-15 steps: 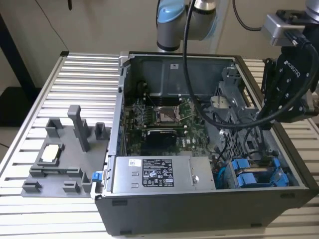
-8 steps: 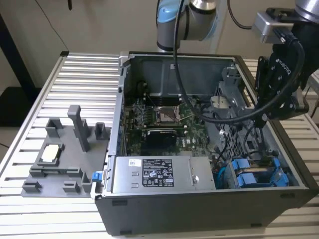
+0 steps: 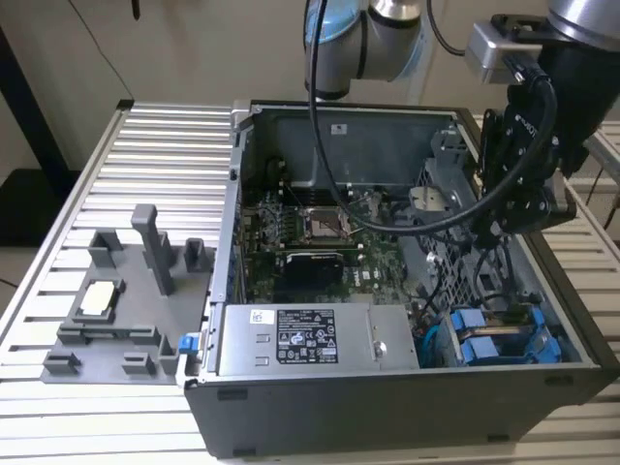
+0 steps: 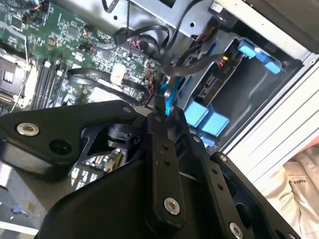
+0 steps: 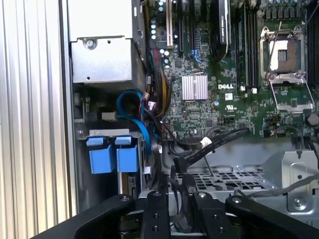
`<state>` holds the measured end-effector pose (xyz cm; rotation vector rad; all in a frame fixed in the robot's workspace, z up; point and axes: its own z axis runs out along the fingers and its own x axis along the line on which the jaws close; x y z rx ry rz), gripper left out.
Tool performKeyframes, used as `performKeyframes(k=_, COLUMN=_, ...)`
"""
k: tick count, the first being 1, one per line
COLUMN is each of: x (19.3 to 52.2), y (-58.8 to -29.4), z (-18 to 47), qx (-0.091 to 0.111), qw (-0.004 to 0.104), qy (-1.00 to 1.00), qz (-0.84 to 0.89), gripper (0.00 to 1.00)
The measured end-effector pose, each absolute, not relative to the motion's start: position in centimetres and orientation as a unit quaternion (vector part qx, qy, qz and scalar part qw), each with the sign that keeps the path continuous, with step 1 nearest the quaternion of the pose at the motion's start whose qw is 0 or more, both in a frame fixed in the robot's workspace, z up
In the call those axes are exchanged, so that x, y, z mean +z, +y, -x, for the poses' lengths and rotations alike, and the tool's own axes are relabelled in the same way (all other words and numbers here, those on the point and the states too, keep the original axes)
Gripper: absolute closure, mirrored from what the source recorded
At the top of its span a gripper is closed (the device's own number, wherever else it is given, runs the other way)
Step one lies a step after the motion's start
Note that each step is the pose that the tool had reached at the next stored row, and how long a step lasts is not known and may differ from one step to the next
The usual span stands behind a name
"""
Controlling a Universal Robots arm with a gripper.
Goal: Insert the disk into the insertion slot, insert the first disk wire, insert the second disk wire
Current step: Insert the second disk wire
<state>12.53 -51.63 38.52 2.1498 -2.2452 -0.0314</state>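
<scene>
In the exterior view the computer case [image 3: 407,387] lies open on the table [image 3: 145,145]. The gripper [image 3: 506,231] hangs over the case's end at the exterior view's right, and the disk [image 3: 484,349] sits low in the near corner there.

In the second wrist view the jaws seem closed on a wire [image 4: 166,97], though the grip point is half hidden.

In the first wrist view the disk's blue tabs stand in the slot [image 5: 104,132]. The plug probably needs to go in square and straight, clear of loose cables.
</scene>
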Motion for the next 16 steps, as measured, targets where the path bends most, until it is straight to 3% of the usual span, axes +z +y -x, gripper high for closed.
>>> performKeyframes(k=16, x=38.51, y=-51.63, z=-11.42, qx=-0.007, qw=0.013, qy=-0.719, qz=-0.695, gripper=0.74)
